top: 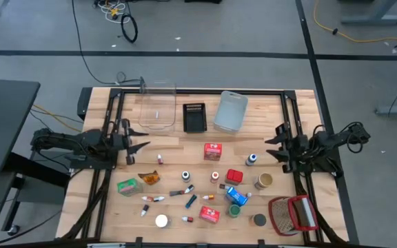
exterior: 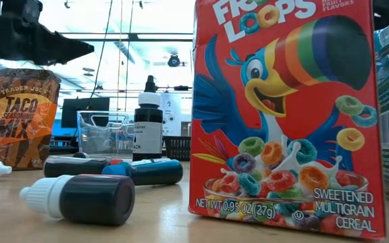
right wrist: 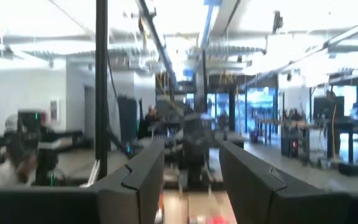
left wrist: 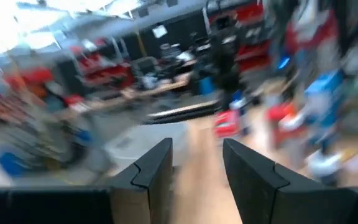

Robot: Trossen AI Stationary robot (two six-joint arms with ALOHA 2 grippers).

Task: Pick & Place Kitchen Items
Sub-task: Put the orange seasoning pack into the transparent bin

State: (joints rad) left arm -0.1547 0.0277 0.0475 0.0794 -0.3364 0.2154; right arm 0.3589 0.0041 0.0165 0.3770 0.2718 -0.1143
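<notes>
Left tool (top: 143,146): raised over the desk's (top: 185,155) left side, fingers (left wrist: 151,171) parted with a plain gap, nothing between them.
Right tool (top: 273,146): over the desk's right side, facing the left one, fingers (right wrist: 145,171) likewise parted and empty.
Kitchen items: scattered over the desk's near half, between and in front of the two arms, none touched by either tool.
Cereal box (exterior: 282,115): red, upright, closest to the low camera.
Taco seasoning packet (exterior: 20,118): standing at the left in the low view.
Colouring tubes: one dark tube with white cap (exterior: 80,198) lying on its side in front; a blue one (exterior: 155,171) lying behind it.
Small black bottle (exterior: 148,126): upright, beyond the tubes.
Bins: clear (top: 157,107), black (top: 195,117) and grey-blue (top: 230,111) in a row along the far edge.
Wire basket (top: 293,215): near right corner.
</notes>
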